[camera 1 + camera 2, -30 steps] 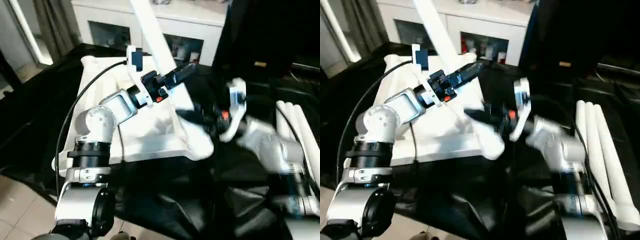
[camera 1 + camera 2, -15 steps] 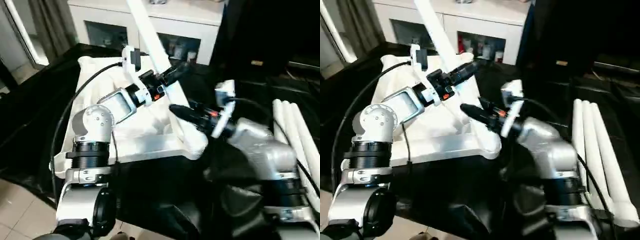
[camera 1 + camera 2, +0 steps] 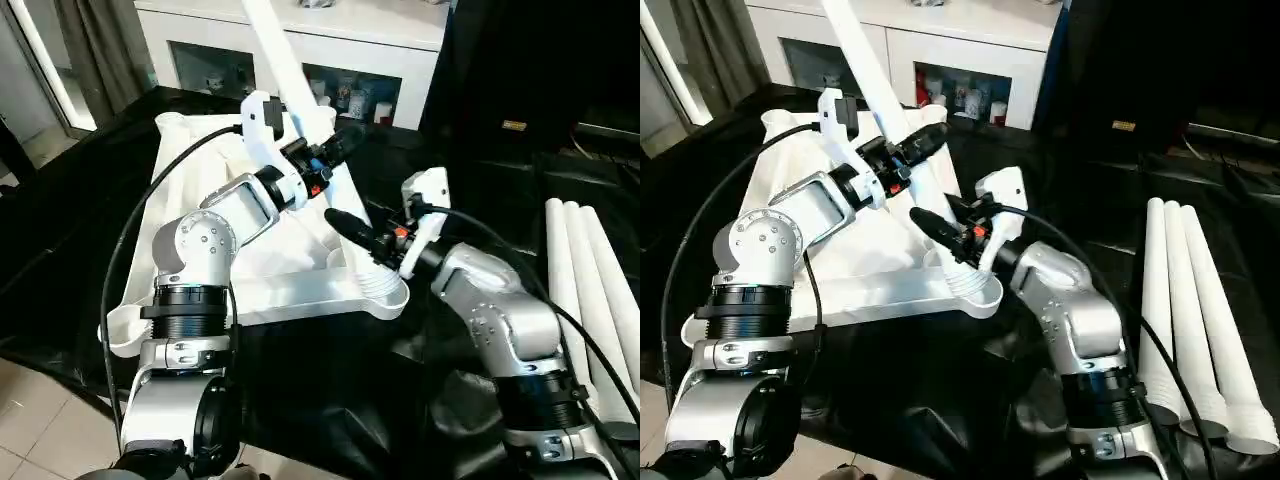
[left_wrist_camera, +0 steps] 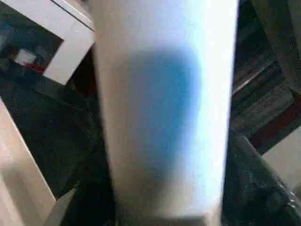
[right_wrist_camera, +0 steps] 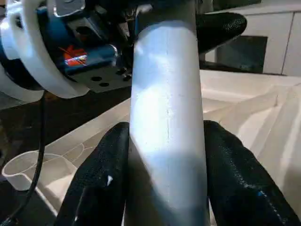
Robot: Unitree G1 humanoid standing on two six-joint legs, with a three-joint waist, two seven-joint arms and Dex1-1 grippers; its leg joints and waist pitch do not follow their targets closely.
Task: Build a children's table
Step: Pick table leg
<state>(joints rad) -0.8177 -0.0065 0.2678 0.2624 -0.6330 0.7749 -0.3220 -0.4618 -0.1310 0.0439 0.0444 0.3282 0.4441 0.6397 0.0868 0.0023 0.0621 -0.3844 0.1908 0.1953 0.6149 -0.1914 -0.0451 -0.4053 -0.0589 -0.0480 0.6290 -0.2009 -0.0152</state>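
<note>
The children's table lies upside down as a white ribbed top (image 3: 290,292) on black cloth. One white leg (image 3: 290,70) rises slanted from the near right corner socket (image 3: 385,285). My right gripper (image 3: 352,228) is shut on this leg low down; its black fingers (image 5: 103,174) press both sides of the tube (image 5: 167,117). Higher up, my left gripper (image 3: 338,143) sits around the same leg, which looms close in the left wrist view (image 4: 164,108).
Three spare white legs (image 3: 1185,290) lie side by side on the black cloth at the right. A white cabinet with glass doors (image 3: 350,40) stands behind the table. Another open socket (image 3: 125,335) marks the top's near left corner.
My right elbow has swung inward while the gripper slid a little left along the leg's lower part. The left gripper has stayed at the upper part. The camera shifted slightly.
</note>
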